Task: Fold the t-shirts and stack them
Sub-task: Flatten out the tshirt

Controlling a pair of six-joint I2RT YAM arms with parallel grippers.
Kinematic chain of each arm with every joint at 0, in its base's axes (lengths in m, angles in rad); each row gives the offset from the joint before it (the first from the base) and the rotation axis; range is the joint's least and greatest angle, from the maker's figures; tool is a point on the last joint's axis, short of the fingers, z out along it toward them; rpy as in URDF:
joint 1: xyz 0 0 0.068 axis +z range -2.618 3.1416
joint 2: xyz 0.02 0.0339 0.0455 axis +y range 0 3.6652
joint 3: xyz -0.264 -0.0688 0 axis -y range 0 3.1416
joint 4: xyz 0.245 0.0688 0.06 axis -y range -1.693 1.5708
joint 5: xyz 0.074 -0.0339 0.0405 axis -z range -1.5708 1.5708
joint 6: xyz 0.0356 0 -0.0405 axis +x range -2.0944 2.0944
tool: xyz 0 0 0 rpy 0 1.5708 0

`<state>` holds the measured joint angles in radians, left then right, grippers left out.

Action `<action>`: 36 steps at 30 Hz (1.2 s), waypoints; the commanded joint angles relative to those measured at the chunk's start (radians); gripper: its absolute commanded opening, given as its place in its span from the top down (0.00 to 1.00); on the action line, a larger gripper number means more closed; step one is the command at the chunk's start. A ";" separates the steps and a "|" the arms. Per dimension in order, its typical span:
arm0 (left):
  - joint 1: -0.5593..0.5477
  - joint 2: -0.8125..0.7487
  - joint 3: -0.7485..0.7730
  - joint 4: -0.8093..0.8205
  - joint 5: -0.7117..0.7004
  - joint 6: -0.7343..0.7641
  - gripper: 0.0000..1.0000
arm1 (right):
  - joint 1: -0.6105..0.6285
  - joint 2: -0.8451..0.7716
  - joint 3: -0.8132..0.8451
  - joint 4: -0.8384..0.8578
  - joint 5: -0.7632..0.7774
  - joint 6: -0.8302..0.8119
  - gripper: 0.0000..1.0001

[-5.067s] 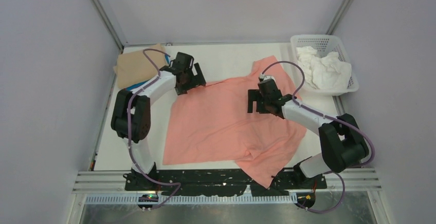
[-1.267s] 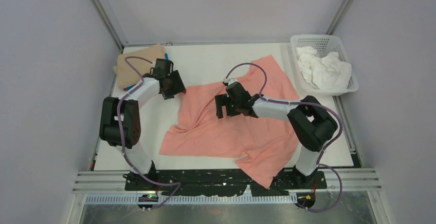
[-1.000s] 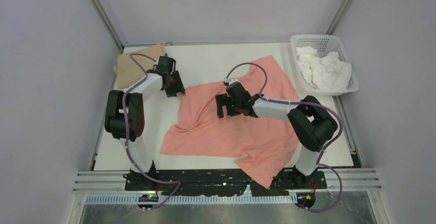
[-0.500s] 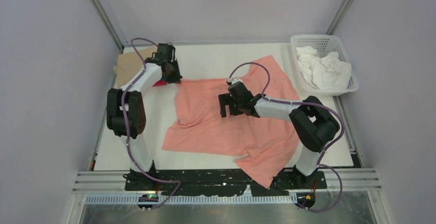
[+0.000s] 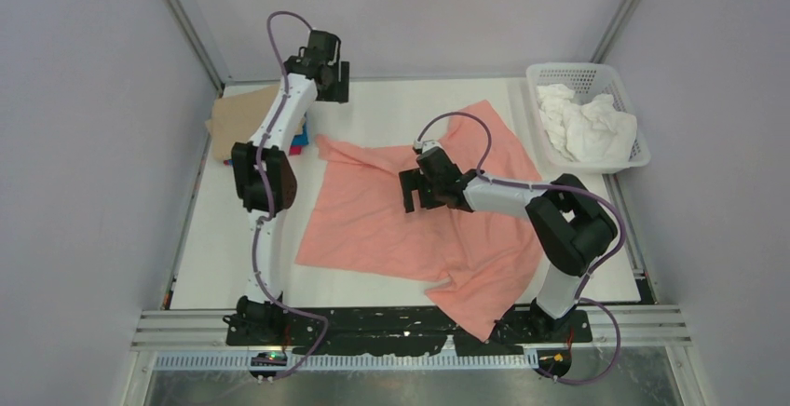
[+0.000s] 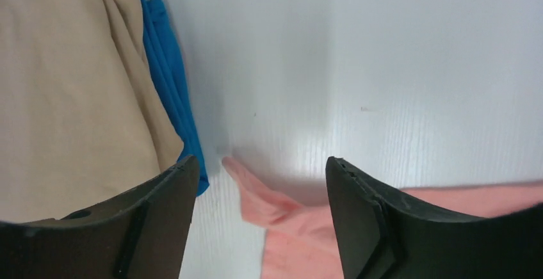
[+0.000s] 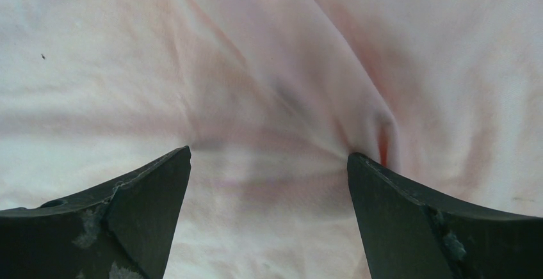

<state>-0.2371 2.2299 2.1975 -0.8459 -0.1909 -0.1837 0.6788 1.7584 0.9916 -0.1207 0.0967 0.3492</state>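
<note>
Left gripper [image 6: 259, 164] apart, empty, near the white desk's [image 5: 391, 108] far-left corner; right gripper [image 7: 269, 154] apart, seemingly pressing the large salmon-pink cotton t-shirt [image 5: 401, 229].

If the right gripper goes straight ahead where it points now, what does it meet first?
Most likely the salmon-pink t-shirt: the open right gripper frames only its creased cloth.

Bare table strip [image 5: 410, 108] between tan-blue stack [image 5: 238, 117] and white basket [image 5: 570, 67], behind salmon-pink shirt [image 5: 373, 224]
</note>
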 commanded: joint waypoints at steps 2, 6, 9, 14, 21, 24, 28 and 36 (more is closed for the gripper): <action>0.013 0.127 0.284 -0.208 -0.035 -0.019 0.09 | -0.014 -0.017 -0.016 -0.082 0.026 -0.018 0.02; 0.011 -0.121 -0.027 -0.018 0.052 -0.084 0.00 | -0.015 -0.067 0.012 -0.084 0.019 -0.022 0.03; 0.011 -0.321 -0.294 0.109 0.128 -0.150 0.00 | -0.014 -0.106 0.050 -0.081 -0.003 -0.021 0.04; 0.002 -0.573 -0.736 0.272 0.236 -0.328 0.00 | -0.022 -0.162 0.124 -0.062 -0.019 -0.015 0.05; -0.060 -0.682 -1.099 0.428 0.352 -0.427 0.00 | -0.160 -0.110 0.241 -0.048 -0.025 0.066 0.05; -0.075 -0.671 -1.167 0.477 0.386 -0.438 0.00 | -0.197 -0.025 0.311 -0.047 -0.011 0.069 0.05; -0.077 -0.639 -1.221 0.478 0.388 -0.447 0.00 | -0.244 0.091 0.416 -0.071 0.018 0.097 0.05; -0.078 -0.671 -1.355 0.374 0.298 -0.462 0.00 | -0.380 0.293 0.620 -0.160 -0.026 0.261 0.05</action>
<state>-0.3183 1.5974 0.9092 -0.4255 0.1581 -0.6296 0.3481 2.0068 1.5040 -0.2432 0.0788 0.4961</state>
